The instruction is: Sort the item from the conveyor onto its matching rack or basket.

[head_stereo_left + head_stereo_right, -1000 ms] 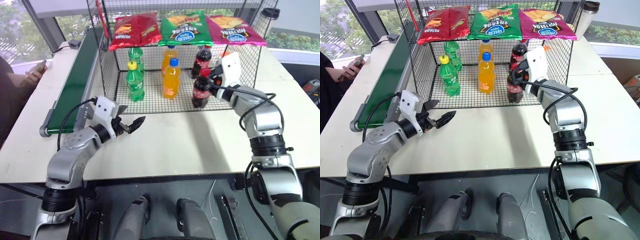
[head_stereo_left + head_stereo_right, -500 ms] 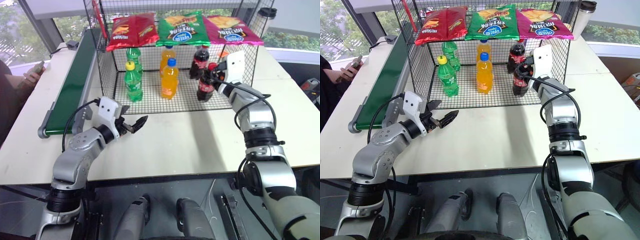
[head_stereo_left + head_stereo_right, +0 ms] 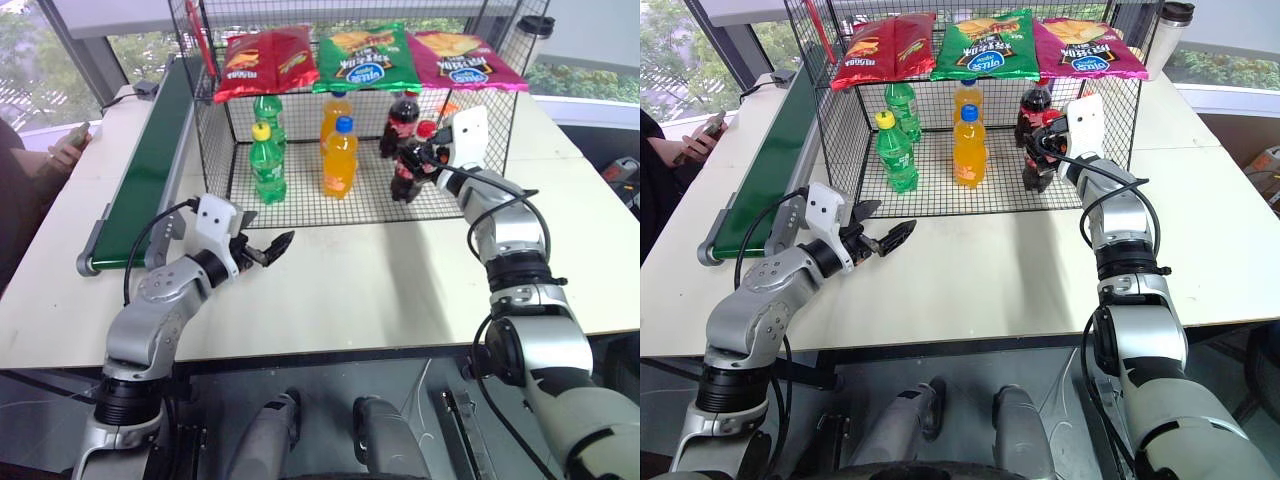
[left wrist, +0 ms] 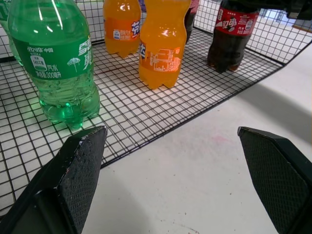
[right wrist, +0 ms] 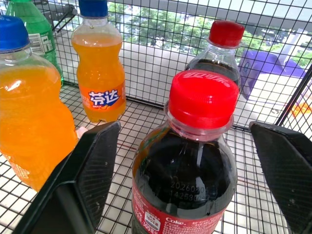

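The cola bottle (image 5: 185, 161) stands upright on the mesh floor of the black wire cage (image 3: 940, 195), at the right end, just in front of a second cola bottle (image 5: 219, 53) and to the right of the two orange soda bottles (image 3: 969, 146); two green soda bottles (image 3: 896, 150) stand further left, and three snack bags (image 3: 985, 42) lie on the cage's top shelf. The right hand (image 5: 187, 141) is spread wide on either side of the cola bottle, its fingers (image 5: 92, 165) apart from the plastic, so the bottle looks released. The left hand (image 3: 880, 238) hovers open over the worktop (image 3: 990, 270) near the cage's front edge, grasping nothing. The conveyor (image 3: 150, 170) along the left carries nothing that I can see. The sorting seems done; what is left is to draw the right arm out without knocking the bottle.
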`<state>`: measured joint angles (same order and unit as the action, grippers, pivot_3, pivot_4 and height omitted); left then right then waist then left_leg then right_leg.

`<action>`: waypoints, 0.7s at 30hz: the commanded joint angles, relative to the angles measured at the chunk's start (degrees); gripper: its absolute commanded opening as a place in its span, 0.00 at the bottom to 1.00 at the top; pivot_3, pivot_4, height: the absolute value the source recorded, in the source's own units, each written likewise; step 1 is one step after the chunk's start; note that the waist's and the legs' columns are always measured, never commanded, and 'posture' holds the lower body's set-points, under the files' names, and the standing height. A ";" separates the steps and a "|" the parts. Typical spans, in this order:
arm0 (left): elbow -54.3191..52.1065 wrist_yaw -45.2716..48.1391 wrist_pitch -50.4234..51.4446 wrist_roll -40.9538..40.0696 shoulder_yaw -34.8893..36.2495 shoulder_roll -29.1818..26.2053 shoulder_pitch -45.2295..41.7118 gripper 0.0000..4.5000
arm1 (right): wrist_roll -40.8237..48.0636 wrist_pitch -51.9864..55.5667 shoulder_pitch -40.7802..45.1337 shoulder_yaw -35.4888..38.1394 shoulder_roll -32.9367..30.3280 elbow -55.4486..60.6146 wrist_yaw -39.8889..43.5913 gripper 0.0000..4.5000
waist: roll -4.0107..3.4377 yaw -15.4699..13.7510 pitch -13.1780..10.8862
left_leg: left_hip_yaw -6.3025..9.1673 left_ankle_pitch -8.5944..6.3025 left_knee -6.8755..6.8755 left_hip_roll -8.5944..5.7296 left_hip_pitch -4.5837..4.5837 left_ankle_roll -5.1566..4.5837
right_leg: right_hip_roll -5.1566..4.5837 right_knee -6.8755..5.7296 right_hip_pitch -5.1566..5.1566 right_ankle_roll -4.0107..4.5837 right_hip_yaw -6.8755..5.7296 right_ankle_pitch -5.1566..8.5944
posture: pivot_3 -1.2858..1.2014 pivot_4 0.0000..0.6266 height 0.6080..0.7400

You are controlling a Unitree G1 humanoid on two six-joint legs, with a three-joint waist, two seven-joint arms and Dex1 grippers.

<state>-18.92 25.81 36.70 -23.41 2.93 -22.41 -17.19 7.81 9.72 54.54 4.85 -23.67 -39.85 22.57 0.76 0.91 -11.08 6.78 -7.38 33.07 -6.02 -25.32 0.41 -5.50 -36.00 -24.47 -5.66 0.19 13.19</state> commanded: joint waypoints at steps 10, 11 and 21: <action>-0.80 1.65 -2.76 0.18 -1.30 1.03 0.51 1.00 | 0.01 13.55 -8.80 -1.26 -11.49 19.01 10.93 0.99 | 0.00 -0.30 0.00 | -0.03 -0.01 0.02 -0.02 -0.01 0.01 | -0.05 0.02 0.02 0.03 0.01 0.04 | 0.52 0.24 0.98; -0.25 1.78 -3.15 0.43 -1.57 1.23 0.40 1.00 | 0.55 15.05 -10.48 -1.83 -12.32 21.38 12.82 0.99 | 0.00 -0.28 0.00 | -0.04 -0.01 0.02 -0.02 -0.01 0.01 | -0.05 0.02 0.01 0.03 0.02 0.04 | 0.52 0.24 0.98; 6.01 1.64 -5.22 1.40 -3.06 4.21 -2.69 1.00 | 9.64 25.20 -28.12 -6.12 -12.68 46.53 25.85 0.99 | 0.00 -0.30 0.01 | -0.04 -0.03 0.10 0.05 -0.01 0.02 | -0.07 -0.04 0.02 0.02 0.05 0.05 | 0.52 0.24 0.98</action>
<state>-12.97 27.50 32.95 -22.56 0.54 -18.68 -19.03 14.52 33.45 26.72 -1.55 -36.91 1.55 47.23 0.77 0.61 -11.06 6.74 -7.45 33.18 -5.97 -25.34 0.49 -5.58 -36.02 -24.44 -5.63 0.24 13.24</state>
